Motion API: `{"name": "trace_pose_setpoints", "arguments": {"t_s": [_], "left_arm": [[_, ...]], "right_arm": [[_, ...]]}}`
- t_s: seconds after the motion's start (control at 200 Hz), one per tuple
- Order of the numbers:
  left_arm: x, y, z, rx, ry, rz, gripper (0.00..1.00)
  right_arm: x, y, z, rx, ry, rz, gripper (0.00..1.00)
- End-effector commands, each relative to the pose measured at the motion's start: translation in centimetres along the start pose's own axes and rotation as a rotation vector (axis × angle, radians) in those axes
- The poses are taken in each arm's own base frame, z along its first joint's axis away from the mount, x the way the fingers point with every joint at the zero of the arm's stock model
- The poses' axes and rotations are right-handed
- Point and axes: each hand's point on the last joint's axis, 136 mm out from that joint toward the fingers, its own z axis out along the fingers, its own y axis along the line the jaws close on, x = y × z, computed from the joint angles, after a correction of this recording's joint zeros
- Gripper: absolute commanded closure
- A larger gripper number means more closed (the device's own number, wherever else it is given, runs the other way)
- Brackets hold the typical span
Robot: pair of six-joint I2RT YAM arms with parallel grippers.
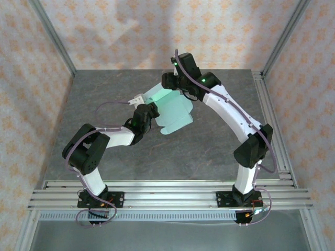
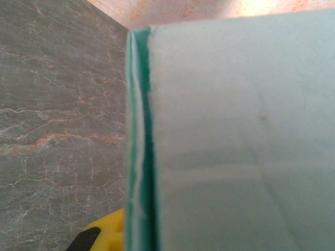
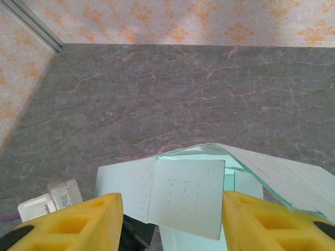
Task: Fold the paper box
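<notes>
At the near edge of the counter [image 1: 209,154], the two arm bases sit bolted to a row of aluminium rails [image 1: 167,191], the left arm on the left and the right arm on the right. Both arms bend inward and meet over the middle of the grey, marble-veined surface.

The left gripper [image 1: 151,112] comes first, reaching in from the left. It is pressed together on the paper box [image 1: 175,117], pinching the sheet's left side. In the left wrist view one yellow finger [image 2: 104,232] shows at the bottom, right against a doubled, folded edge of the pale mint card, and a broad flat panel of that card spreads away to the right. A small white block [image 1: 137,99] with a purple cable sits on this wrist, just left of the card.

The paper box is an unfolded die-cut sheet held above the middle of the counter between the two grippers. Its rounded flaps hang toward the near side, and its upper part is tilted up toward the right arm.

Just beyond it, the right gripper [image 3: 171,203] comes down from the far side with its yellow fingers [image 3: 272,225] spread apart. A square flap of the card stands in the gap between them. The flap's right edge is just beside the right-hand finger, while the left-hand finger stands clear of it. More panels of the sheet fan out beneath and to the right.

Farther on lies bare counter, and behind it stand walls [image 1: 131,31] papered in a pale orange floral pattern, with metal posts at the corners.
</notes>
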Motion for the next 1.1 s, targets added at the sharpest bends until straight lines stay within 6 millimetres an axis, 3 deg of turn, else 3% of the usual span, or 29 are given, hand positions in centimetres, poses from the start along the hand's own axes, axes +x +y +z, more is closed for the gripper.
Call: {"name": "trace_pose_setpoints", "arguments": {"t_s": [0.0,0.215,0.33,0.415,0.556,0.721,0.846,0.951,1.096], "left_arm": [[-1.4,-1.5,-0.9,0.038,-0.043,0.002,1.00],[-1.3,-1.0,-0.8,0.007,-0.036,0.008,1.00],[-1.2,-0.7,-0.8,-0.006,-0.037,0.008,1.00],[-1.1,-0.8,-0.6,-0.005,-0.035,0.012,1.00],[-1.0,-0.9,-0.6,0.002,-0.031,0.016,1.00],[-0.9,-0.5,-0.8,-0.007,-0.029,0.017,1.00],[-0.8,-0.4,-0.9,-0.007,-0.027,0.019,1.00],[-0.9,-0.4,-0.9,-0.006,-0.029,0.016,1.00],[-1.0,-0.3,-1.1,-0.010,-0.034,0.017,1.00]], "right_arm": [[1.2,0.1,0.2,0.023,0.056,-0.023,0.49],[0.1,-1.6,-4.3,0.083,-0.060,-0.022,0.38],[-0.1,-0.8,-6.3,0.059,-0.090,-0.054,0.33],[-0.3,0.0,-6.7,0.045,-0.103,-0.079,0.33],[-0.5,1.2,-5.3,0.009,-0.074,-0.092,0.34],[0.0,2.2,-2.2,-0.006,0.003,-0.099,0.34],[0.3,2.5,-0.5,-0.005,0.039,-0.091,0.40],[0.9,2.2,0.7,0.016,0.069,-0.080,0.47],[1.8,1.1,1.5,0.071,0.098,-0.063,0.47]]}}
